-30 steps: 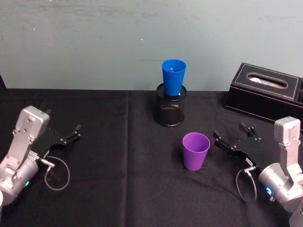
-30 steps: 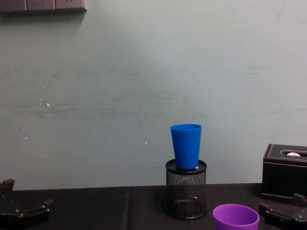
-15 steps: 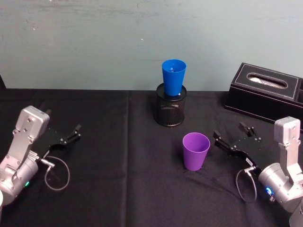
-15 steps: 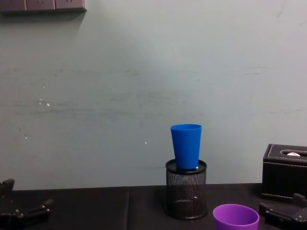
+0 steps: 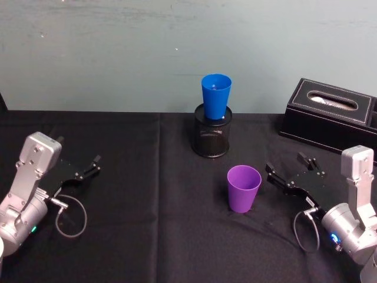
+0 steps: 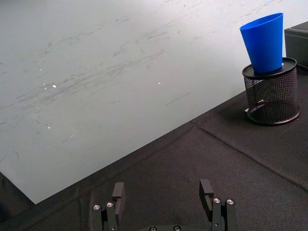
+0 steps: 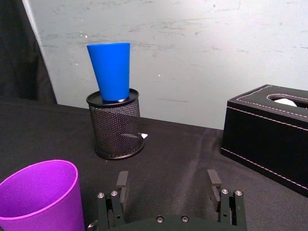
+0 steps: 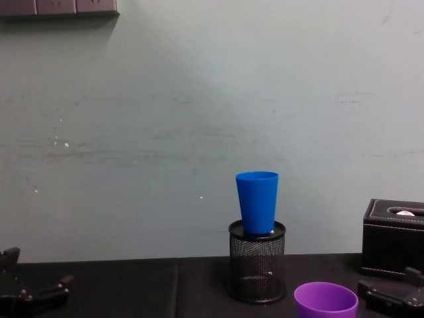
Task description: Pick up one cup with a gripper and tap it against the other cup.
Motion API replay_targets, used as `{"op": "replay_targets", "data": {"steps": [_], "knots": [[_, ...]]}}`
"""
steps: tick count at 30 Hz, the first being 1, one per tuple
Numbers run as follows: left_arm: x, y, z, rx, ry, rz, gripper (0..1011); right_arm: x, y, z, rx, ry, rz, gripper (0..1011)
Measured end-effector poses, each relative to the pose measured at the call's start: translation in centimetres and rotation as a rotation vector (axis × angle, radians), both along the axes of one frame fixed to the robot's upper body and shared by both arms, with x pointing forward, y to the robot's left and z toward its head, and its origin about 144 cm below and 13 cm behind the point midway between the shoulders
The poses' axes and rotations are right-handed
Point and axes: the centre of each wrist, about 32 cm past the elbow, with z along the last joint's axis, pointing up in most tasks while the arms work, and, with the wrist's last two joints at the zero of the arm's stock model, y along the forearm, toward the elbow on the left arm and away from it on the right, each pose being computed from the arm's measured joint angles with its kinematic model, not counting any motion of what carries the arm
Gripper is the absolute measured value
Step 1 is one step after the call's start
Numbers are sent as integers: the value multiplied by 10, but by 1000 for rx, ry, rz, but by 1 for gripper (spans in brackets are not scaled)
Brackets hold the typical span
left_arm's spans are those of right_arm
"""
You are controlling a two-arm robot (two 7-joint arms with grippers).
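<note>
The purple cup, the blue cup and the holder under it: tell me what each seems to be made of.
Purple cup: probably plastic, smooth and matte, one even colour, with a thin rolled rim.
Blue cup: likely the same kind of plastic, plain, with a slight sheen.
Holder: black wire mesh, apparently metal; the fine grid lets light through in the right wrist view.

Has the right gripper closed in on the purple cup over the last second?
No. The right gripper sits open, just right of the purple cup, with the same gap to it and to the tissue box.
</note>
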Motion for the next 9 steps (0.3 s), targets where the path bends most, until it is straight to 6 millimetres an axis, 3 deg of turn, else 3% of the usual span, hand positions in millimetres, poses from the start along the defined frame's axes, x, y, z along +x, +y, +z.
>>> {"op": "replay_targets", "data": {"steps": [9], "knots": [[0, 0, 0, 0, 0, 0, 1011, 0, 0, 0, 0, 0, 0, 1003]]}}
